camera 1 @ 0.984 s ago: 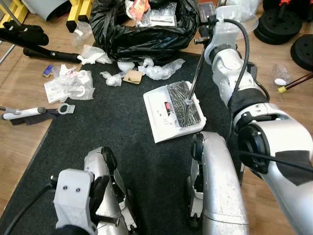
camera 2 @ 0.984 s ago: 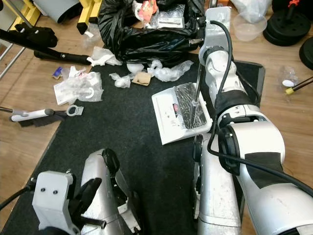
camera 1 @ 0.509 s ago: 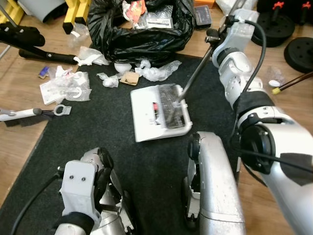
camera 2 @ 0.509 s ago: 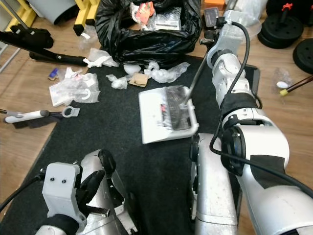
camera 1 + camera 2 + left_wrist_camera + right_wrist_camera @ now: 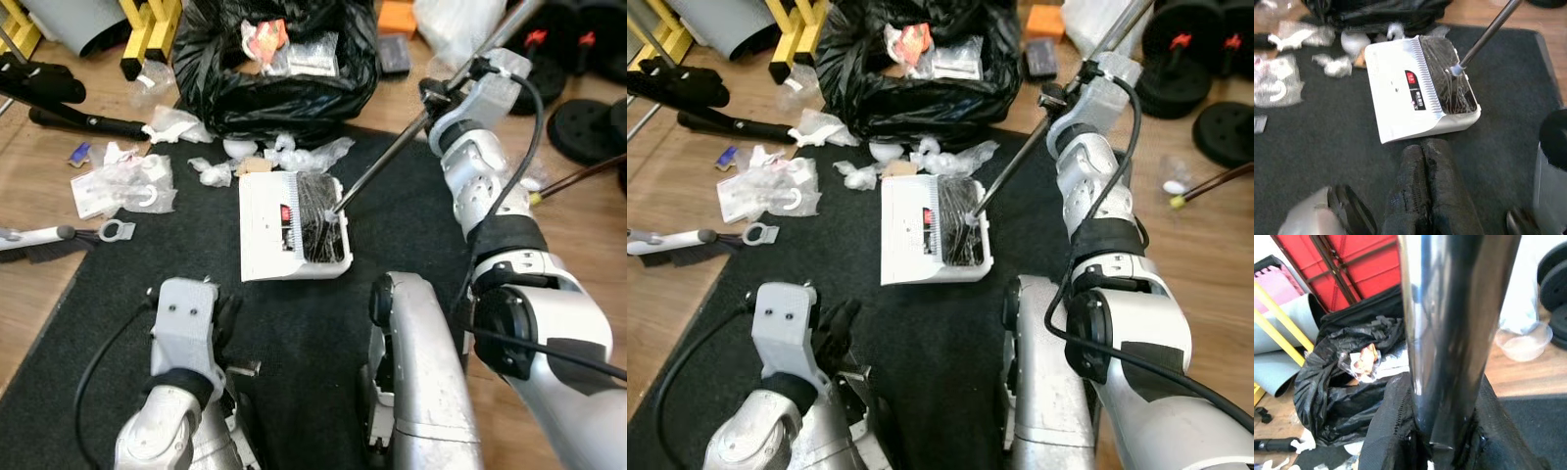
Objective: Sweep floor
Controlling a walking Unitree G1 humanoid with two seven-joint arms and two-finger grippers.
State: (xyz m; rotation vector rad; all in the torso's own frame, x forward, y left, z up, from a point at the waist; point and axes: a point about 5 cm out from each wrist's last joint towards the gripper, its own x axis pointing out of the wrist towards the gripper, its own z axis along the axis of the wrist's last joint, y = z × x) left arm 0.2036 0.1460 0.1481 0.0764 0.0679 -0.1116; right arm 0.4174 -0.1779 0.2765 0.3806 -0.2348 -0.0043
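I see a wooden floor [image 5: 39,284] with a dark mat [image 5: 294,323] laid on it. A white dustpan [image 5: 277,227] lies on the mat; just beyond it are crumpled plastic scraps [image 5: 312,155] and a black rubbish bag [image 5: 284,88], and left of it a hand brush [image 5: 39,240] on the wood.

The robot's arms were silver, with rounded shells and black bands at the joints. A black cable looped along the right arm [image 5: 1095,196], another trailed from the boxy grey left wrist [image 5: 183,323], which bore two small dark screws. Its fingers [image 5: 1422,196] were black and coarse-textured.
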